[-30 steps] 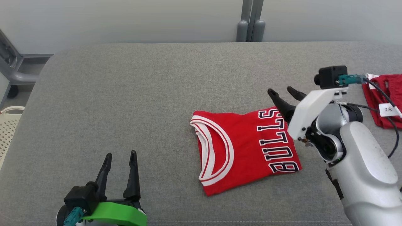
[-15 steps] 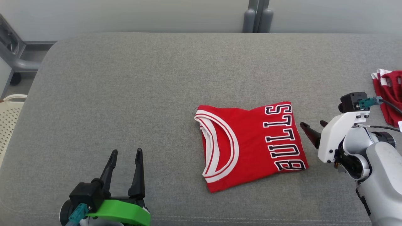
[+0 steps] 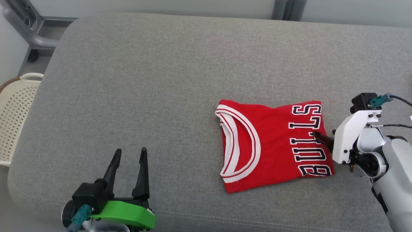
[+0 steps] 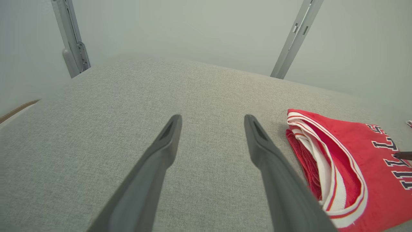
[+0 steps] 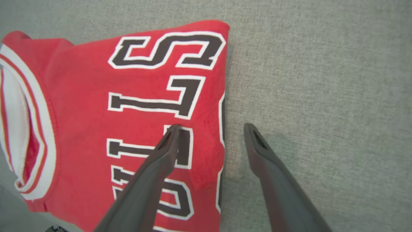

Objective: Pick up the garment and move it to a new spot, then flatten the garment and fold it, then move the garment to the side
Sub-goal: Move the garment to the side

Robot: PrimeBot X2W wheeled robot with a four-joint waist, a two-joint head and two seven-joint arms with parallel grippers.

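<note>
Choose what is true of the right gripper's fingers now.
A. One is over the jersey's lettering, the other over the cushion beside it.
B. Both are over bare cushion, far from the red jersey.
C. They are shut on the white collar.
A: the right gripper stands open, one of its fingers over the BULLS lettering of the red jersey, the other over the grey cushion beside its edge.
</note>
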